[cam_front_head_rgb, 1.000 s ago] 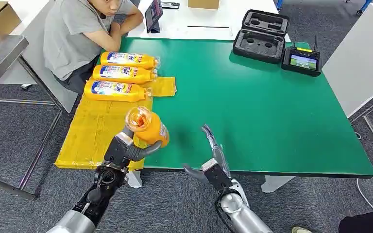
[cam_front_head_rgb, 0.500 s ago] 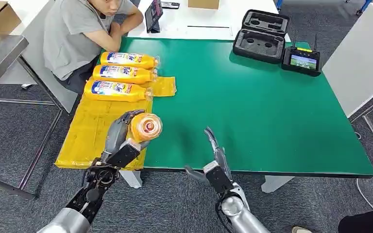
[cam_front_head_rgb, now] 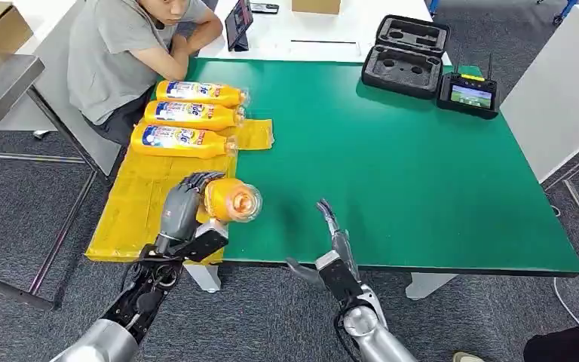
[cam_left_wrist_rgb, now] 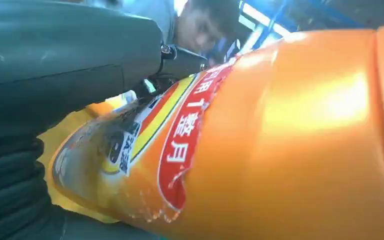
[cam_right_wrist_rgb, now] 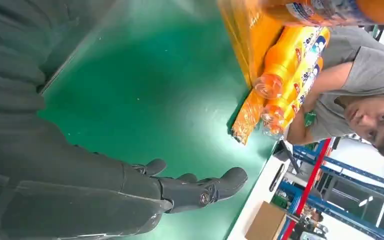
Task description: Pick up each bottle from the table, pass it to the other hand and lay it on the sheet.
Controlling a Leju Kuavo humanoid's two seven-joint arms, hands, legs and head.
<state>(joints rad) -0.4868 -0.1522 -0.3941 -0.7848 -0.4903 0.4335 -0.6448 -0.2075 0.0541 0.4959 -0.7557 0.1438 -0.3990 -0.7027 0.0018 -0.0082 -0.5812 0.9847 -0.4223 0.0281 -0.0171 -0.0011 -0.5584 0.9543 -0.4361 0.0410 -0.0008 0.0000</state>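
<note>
While the person [cam_front_head_rgb: 124, 53] at the far left corner leans on folded arms, the head view has the left hand [cam_front_head_rgb: 185, 207] up over the near edge of the yellow sheet [cam_front_head_rgb: 139, 207], fingers curled around an orange bottle [cam_front_head_rgb: 232, 200] held in the air, its round end facing the camera. 3 more bottles [cam_front_head_rgb: 188, 117] lie side by side on the far part of the sheet, caps pointing toward the green table [cam_front_head_rgb: 407, 166]. The right hand [cam_front_head_rgb: 332, 241] hovers at the table's near edge, fingers straight and apart, nothing in it. A black case [cam_front_head_rgb: 405, 54] and a controller [cam_front_head_rgb: 467, 94] sit at the far right.

Left wrist view now: the held bottle [cam_left_wrist_rgb: 280, 150] looms huge, red-and-yellow label showing, grey thumb [cam_left_wrist_rgb: 70, 55] pressed against it.

Right wrist view: dark fingers [cam_right_wrist_rgb: 200, 190] stretched out and loosely spread above the green top, holding nothing, with the laid bottles [cam_right_wrist_rgb: 290, 75] and the sheet [cam_right_wrist_rgb: 247, 35] beyond.
</note>
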